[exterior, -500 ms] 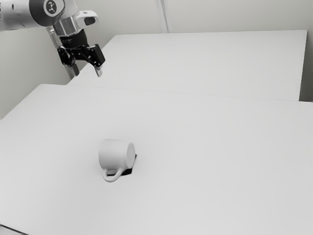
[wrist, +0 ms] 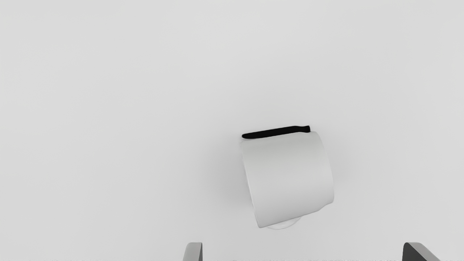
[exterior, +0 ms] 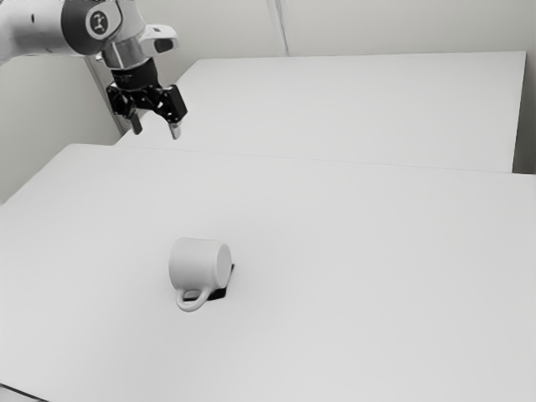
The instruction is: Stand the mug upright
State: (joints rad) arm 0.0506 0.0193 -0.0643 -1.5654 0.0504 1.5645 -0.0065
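The mug (exterior: 193,263) lies on its side on the surface (exterior: 352,276), below and well apart from the open, empty hand (exterior: 156,132), its long axis running roughly from finger to finger.

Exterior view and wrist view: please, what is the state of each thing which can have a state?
Mug: lying on its side, not upright.
Handle: sticking out toward the exterior view's bottom edge.
Gripper: open, fingers apart, raised clear of the mug.
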